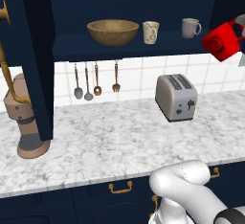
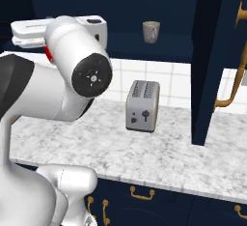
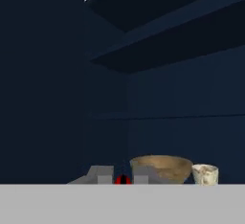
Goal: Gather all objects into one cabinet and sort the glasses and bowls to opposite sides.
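Gripper (image 1: 238, 35) is clamped on the red cup (image 1: 221, 41), held tilted just off the shelf's right end, level w/ the cabinet (image 1: 119, 46) opening, presumably to join the cups' side. On the shelf: wooden bowl (image 1: 113, 31) toward the left, cream mug (image 1: 150, 32) beside it, grey-white mug (image 1: 190, 28) right. Toaster (image 1: 176, 96) sits on the counter (image 1: 105, 141) below.

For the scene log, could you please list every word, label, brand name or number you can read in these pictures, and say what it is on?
No readable text anywhere.
Toaster: dark marks by its lever, too small to read.
Cream patterned mug: a faint pattern, no letters.
Red cup: a darker swirl on its side, not text.
Grey-white mug and wooden bowl: plain.
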Tool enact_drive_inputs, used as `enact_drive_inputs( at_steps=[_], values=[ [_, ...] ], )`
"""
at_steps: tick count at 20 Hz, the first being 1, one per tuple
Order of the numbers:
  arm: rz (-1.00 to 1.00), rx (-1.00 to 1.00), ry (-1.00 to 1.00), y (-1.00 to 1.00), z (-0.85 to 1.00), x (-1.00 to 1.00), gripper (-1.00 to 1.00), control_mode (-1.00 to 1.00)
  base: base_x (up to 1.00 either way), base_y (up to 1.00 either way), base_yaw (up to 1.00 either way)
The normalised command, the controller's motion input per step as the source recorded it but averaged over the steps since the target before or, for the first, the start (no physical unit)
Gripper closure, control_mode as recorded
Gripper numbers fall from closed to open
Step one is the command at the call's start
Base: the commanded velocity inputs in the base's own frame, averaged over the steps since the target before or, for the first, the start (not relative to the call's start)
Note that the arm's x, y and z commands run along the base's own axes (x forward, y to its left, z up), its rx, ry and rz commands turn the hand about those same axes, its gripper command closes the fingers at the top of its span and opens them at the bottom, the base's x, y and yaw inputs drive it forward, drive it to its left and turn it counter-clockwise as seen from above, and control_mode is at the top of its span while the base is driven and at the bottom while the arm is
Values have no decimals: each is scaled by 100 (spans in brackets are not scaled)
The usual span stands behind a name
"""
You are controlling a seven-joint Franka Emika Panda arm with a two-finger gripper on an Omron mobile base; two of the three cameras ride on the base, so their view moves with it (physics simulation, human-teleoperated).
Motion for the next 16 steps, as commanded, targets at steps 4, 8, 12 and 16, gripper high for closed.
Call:
enact_drive_inputs(
  at_steps=[4,8,12,16],
  values=[
    [10,13,-7,8,-9,39,100,-100,0,0,0],
    [16,5,0,2,-22,40,100,-100,0,0,0],
    [13,5,-9,0,-2,32,100,-100,0,0,0],
    [11,12,-6,0,-1,28,100,-100,0,0,0]
  ],
)
